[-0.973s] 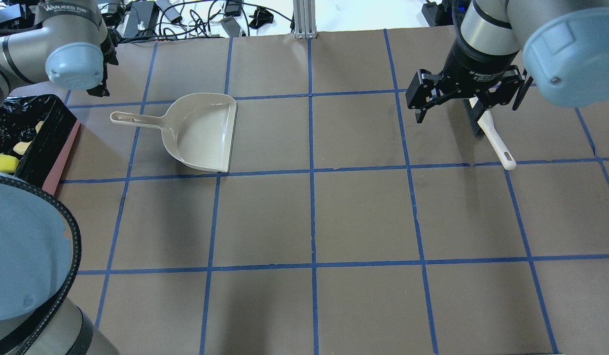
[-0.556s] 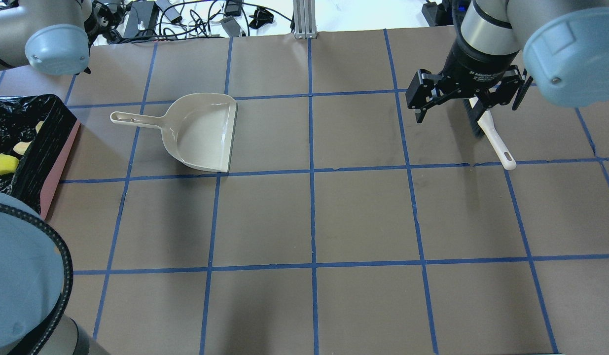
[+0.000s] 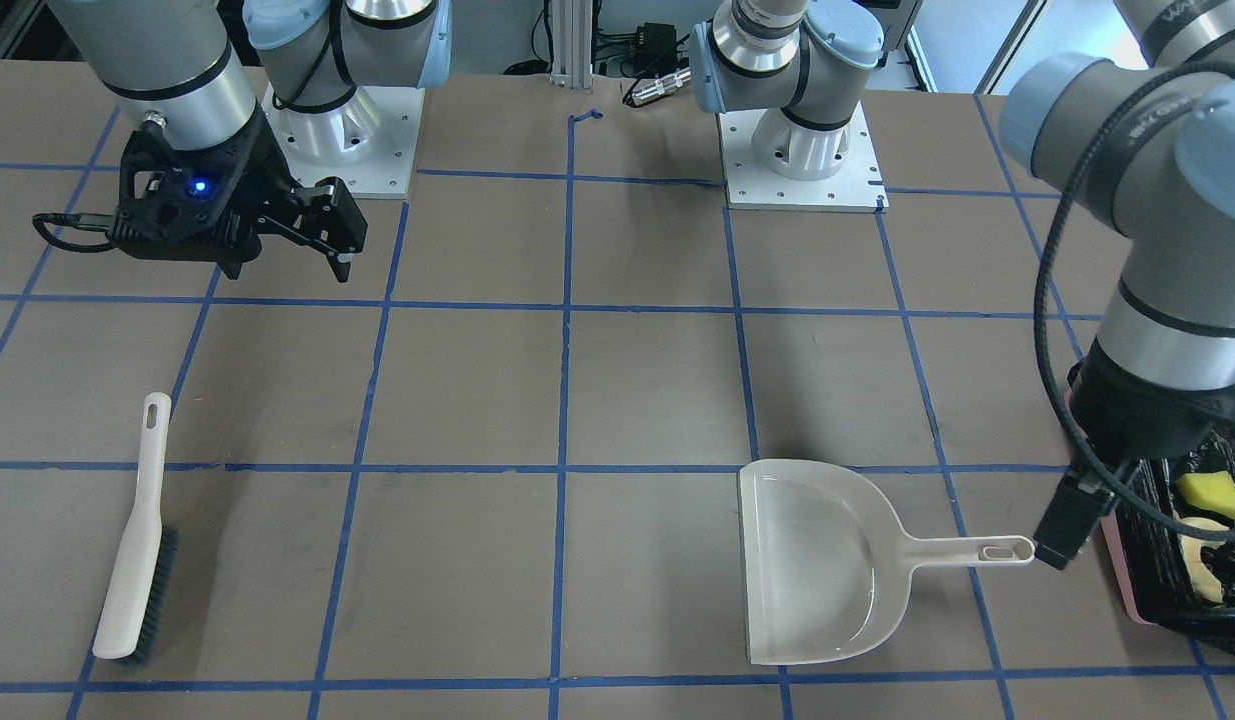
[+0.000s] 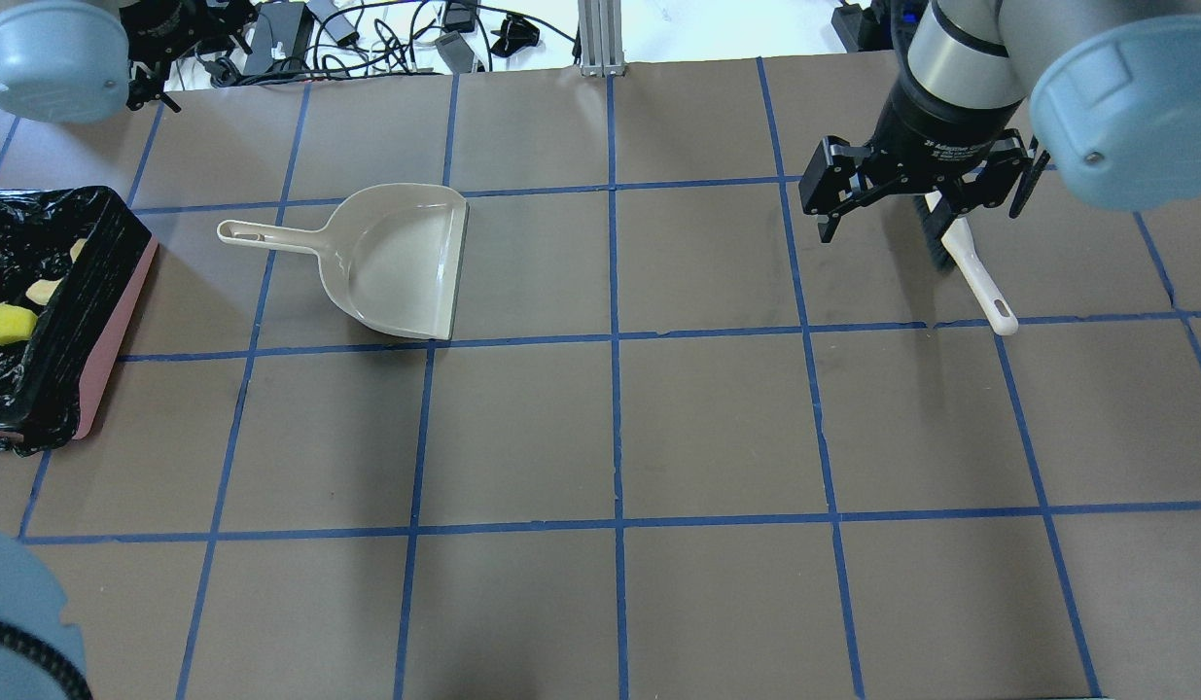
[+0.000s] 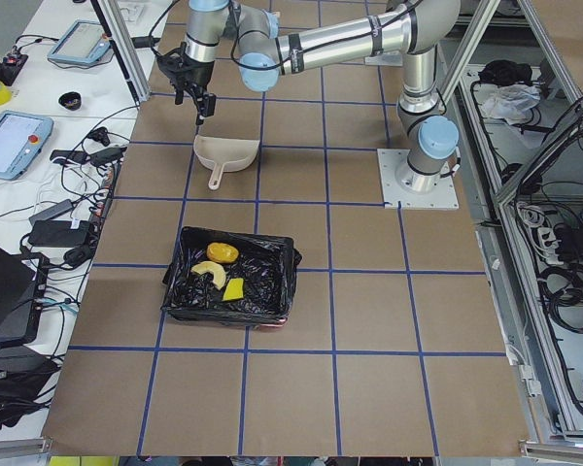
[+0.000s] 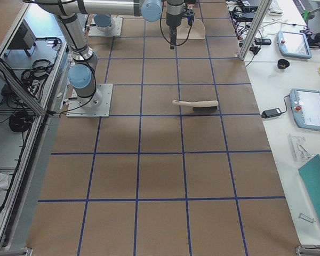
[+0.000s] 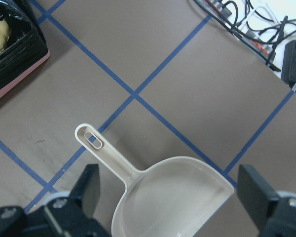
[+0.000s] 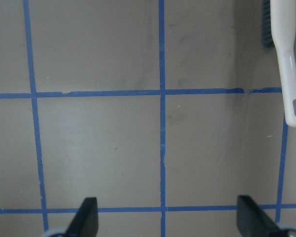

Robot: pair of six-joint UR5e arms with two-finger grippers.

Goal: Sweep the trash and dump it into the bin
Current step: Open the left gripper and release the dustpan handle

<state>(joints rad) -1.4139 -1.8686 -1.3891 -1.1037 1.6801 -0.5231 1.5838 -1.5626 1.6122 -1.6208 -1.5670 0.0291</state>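
Observation:
The bin (image 4: 94, 331), pink-sided with a black bag, stands at the table's left edge; it also shows in the front view (image 3: 1127, 590) and the left side view (image 5: 272, 291). Inside lie the orange lump (image 5: 222, 252), the tan bread piece (image 5: 209, 273) and the sponge chunk (image 4: 5, 323). My left gripper (image 7: 170, 187) is open and empty, hovering above the handle of the empty beige dustpan (image 4: 396, 262). My right gripper (image 4: 926, 219) is open and empty, hovering above bare table beside the white brush (image 4: 970, 267).
The brush (image 3: 137, 560) lies flat on the robot's right half, the dustpan (image 3: 812, 560) on its left half next to the bin. Cables and power bricks (image 4: 367, 29) lie beyond the table's far edge. Blue tape lines grid the brown tabletop.
My left arm has swung away toward the far left edge, its elbow leaving the overhead view and uncovering the whole bin. The right arm, dustpan and brush have not moved.

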